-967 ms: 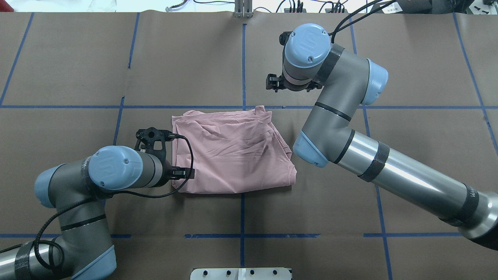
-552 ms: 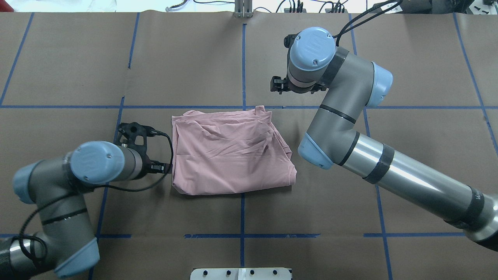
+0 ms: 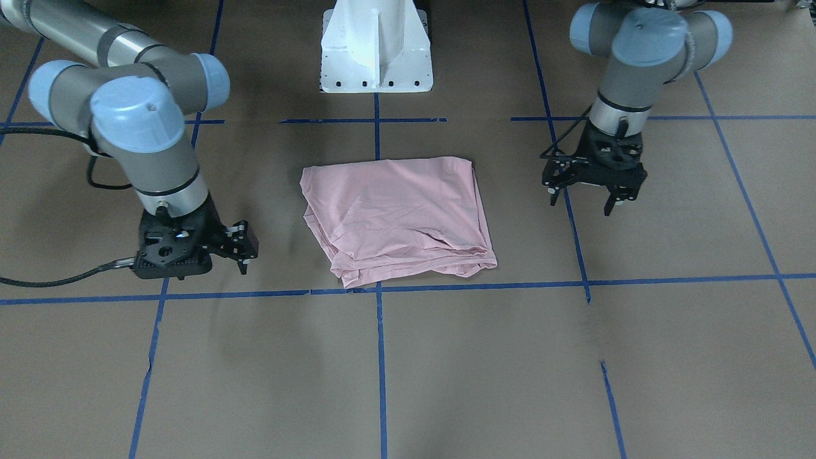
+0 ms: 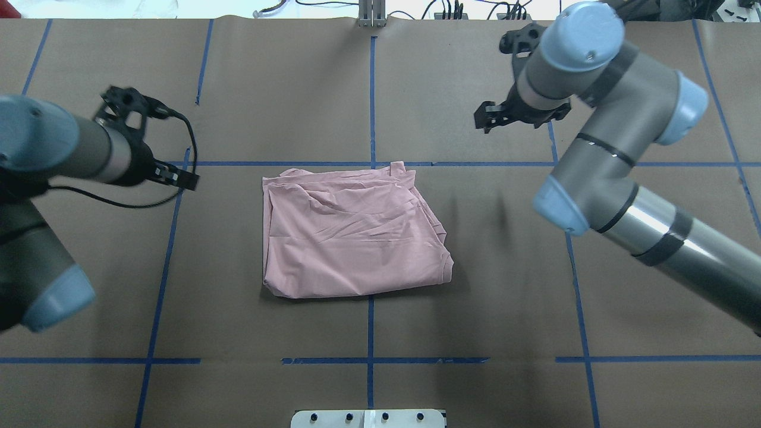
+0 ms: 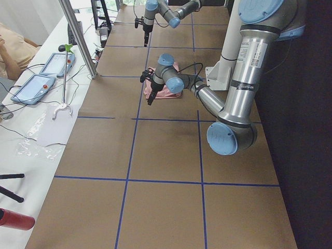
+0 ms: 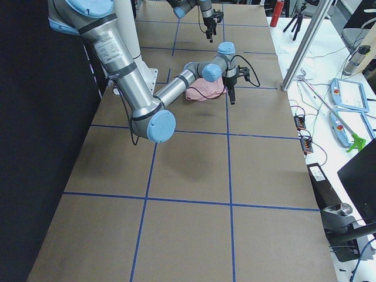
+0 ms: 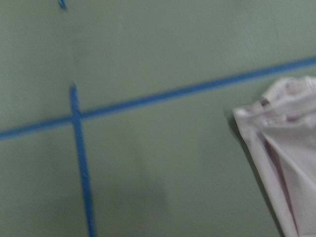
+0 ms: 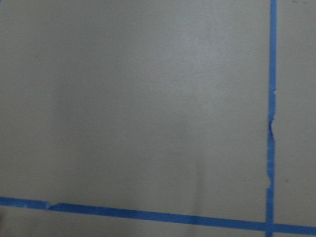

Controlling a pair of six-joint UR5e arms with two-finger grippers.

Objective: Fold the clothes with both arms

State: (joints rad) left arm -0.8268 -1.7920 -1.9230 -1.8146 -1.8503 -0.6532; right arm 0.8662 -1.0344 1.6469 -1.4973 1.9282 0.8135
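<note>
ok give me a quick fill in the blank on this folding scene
1. The pink T-shirt lies ___ into a compact stack on the table.
2. The left gripper is ___, holding nothing.
3. The table's grid lines are ___ tape.

Missing words: folded; open; blue

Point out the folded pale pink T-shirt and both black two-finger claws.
folded pale pink T-shirt (image 4: 351, 238): overhead view, middle of the fabric.
left arm's black claw (image 3: 581, 199): front-facing view, midway between its fingertips.
right arm's black claw (image 3: 241, 252): front-facing view, by its fingertips.
</note>
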